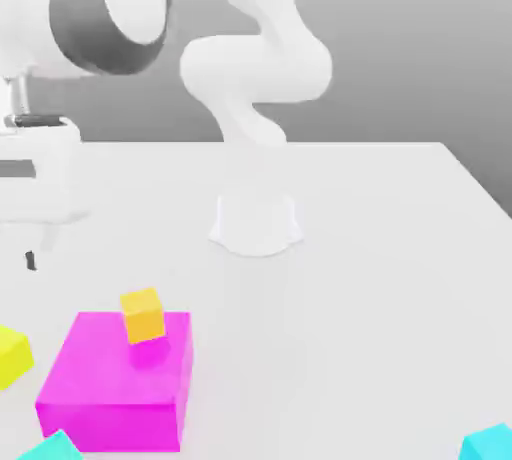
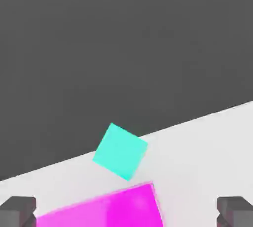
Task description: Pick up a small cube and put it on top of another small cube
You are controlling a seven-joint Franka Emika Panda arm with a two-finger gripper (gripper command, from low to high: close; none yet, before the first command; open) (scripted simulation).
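Yellow came first, left to right: found the small cube (image 1: 12, 358) cut by the exterior view's left edge, near nine o'clock from the magenta block (image 1: 112, 428), apart from it. Read clock directions around that block, with twelve at the exterior view's top. Saw one side face turned toward about four o'clock, askew to the block's edges; found no long axis, as expected of a cube. Noted the gripper (image 2: 125, 212) at eleven o'clock, raised above the table (image 1: 350, 298), with fingers (image 2: 17, 212) spread wide and empty, presumably to leave room for straddling a cube after lowering. Spotted a cyan cube (image 1: 52, 448) at about seven o'clock, partly cut off at the bottom edge. Saw the orange cube (image 1: 145, 324) toward one o'clock, apparently set on the block's rear part, perhaps as a distraction or for raised storage. Recorded the arm's base (image 1: 256, 223) farther along, toward two o'clock, and another cyan cube (image 1: 488, 444) well apart at three. Judged the pick not yet made, with careful alignment needed to match the yellow sides' slant.
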